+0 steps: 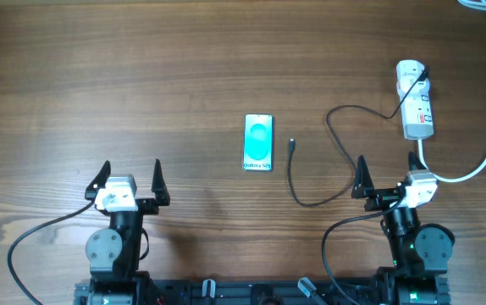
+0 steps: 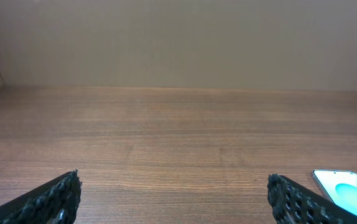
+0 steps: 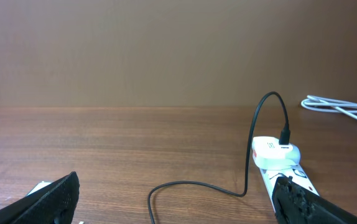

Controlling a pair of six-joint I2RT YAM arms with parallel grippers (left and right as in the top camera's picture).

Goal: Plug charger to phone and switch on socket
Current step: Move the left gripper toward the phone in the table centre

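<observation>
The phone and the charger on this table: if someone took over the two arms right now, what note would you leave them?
Left gripper: open, empty, near the table's front edge.
Right gripper: open, empty, also near the front edge.
Phone: flat mid-table, screen lit.
Charger: its tip lies just right of the phone, not touching it. The other end is plugged into the socket at the far right.
Done: nothing on the phone side.
Left: pick up the tip, plug it into the phone, then switch on the socket. Whether the switch is on cannot be told from here.
</observation>
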